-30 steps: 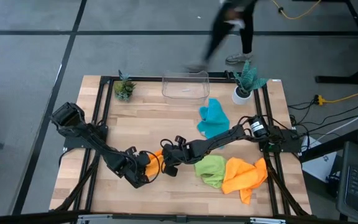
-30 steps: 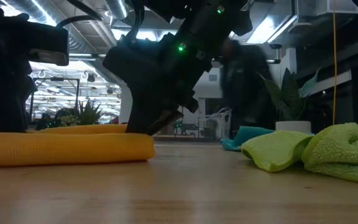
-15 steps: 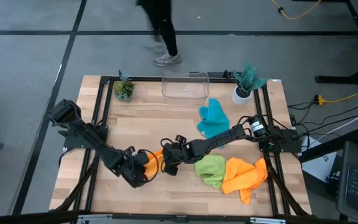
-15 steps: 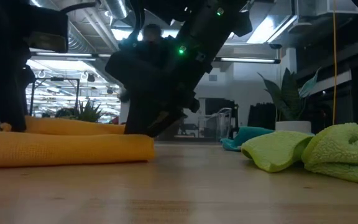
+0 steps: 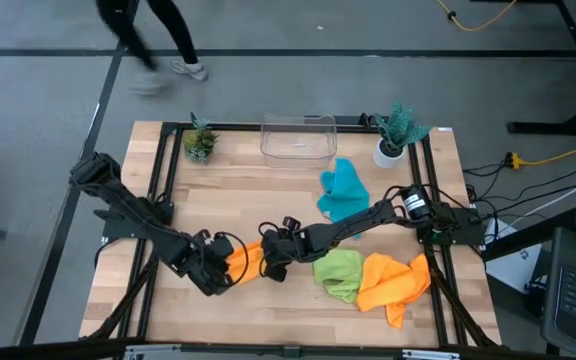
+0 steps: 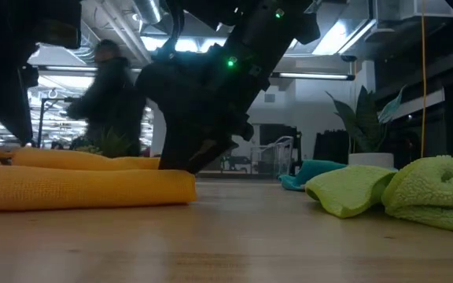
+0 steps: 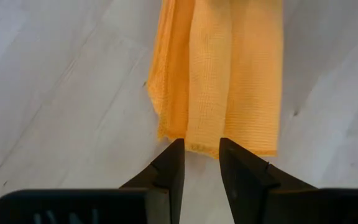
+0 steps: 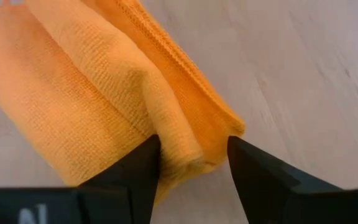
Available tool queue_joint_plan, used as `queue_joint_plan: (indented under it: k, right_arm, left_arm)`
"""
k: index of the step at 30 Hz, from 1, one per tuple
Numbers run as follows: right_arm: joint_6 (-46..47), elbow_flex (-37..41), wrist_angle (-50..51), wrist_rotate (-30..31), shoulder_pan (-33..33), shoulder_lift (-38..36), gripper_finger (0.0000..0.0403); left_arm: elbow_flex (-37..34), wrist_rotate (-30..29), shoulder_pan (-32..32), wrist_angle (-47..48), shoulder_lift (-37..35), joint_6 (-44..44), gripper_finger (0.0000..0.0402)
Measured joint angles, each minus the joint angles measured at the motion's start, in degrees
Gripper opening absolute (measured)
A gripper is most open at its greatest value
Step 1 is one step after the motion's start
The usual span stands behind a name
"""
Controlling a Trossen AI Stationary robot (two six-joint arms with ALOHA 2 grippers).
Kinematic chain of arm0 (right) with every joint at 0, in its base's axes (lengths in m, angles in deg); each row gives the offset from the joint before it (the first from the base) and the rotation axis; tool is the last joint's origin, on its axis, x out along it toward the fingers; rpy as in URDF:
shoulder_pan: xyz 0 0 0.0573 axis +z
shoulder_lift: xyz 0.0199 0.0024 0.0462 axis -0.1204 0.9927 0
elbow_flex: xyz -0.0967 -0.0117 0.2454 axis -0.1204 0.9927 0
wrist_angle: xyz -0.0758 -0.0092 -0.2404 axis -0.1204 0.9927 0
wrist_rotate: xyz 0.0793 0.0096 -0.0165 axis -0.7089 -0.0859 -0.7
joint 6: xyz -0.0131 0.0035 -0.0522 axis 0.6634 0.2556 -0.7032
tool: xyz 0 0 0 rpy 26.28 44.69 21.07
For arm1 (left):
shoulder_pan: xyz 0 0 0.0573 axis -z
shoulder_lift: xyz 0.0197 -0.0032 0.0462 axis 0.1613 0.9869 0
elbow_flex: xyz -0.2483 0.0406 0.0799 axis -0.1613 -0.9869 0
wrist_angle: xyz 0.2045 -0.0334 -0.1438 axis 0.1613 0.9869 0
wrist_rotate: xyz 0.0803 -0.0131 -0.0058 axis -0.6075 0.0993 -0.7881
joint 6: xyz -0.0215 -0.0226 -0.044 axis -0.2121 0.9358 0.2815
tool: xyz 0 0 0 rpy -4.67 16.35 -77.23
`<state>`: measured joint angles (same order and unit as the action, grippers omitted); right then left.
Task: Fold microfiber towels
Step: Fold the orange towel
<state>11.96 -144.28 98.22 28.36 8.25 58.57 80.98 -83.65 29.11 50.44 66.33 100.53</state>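
Note:
An orange towel (image 5: 246, 260), folded into a long strip, lies on the table at the near middle; it also shows in the low view (image 6: 85, 189). My left gripper (image 5: 223, 271) is above its left end, clear of it (image 7: 201, 146). My right gripper (image 5: 267, 263) is at its right end, open around it (image 8: 191, 149). A lime green towel (image 5: 340, 273) and a second orange towel (image 5: 393, 282) lie crumpled at the near right. A teal-blue towel (image 5: 343, 190) lies crumpled farther back. My left gripper is above the strip's end hem (image 7: 204, 148), with nothing between its two fingertips. The fingers come from the table's left, slanting down, along the strip. The folded layers lie flat on the table. My right gripper is open around the strip's other folded end (image 8: 185, 146), several layers bunched up between its two fingers. The fingers come from the table's right, slanting steeply down (image 6: 201, 157). The towel rests on the table.
A clear plastic bin (image 5: 298, 138) stands at the far middle, with small potted plants at the far left (image 5: 200, 142) and far right (image 5: 396, 130). A person (image 5: 153, 35) walks on the floor beyond the table.
My left gripper has risen off the strip's end, and more orange cloth shows between the two grippers. The end at my right gripper has stayed put. The person beyond the table has walked toward the left.

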Motion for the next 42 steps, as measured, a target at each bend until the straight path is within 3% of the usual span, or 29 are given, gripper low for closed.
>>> queue_joint_plan:
  k: [7, 18, 31, 39, 42]
  right_arm:
    - [-0.2, -1.4, 2.1, 0.0, -0.1, -1.1, 0.019]
    - [-3.3, -10.5, 11.2, 0.0, -0.8, -1.4, 0.019]
    - [-6.1, -13.1, 11.2, -16.6, -0.7, -1.4, 0.019]
    - [1.5, -13.1, 17.1, -14.5, -0.7, -2.5, 0.0183]
    - [1.5, -13.2, 15.1, -17.8, -0.6, -3.4, 0.0175]
  left_arm:
    - [0.0, -1.0, 0.0, -0.6, -1.2, 0.0, 0.0092]
    - [0.0, -1.6, 0.0, -2.9, -1.2, 0.1, 0.0092]
    - [0.1, -0.5, 0.0, -1.4, -6.8, 4.0, 0.0092]
    - [0.1, -0.5, 0.0, -2.1, -11.5, 6.2, 0.0092]
    - [0.1, -0.5, 0.0, -2.3, -11.8, 6.2, 0.0092]
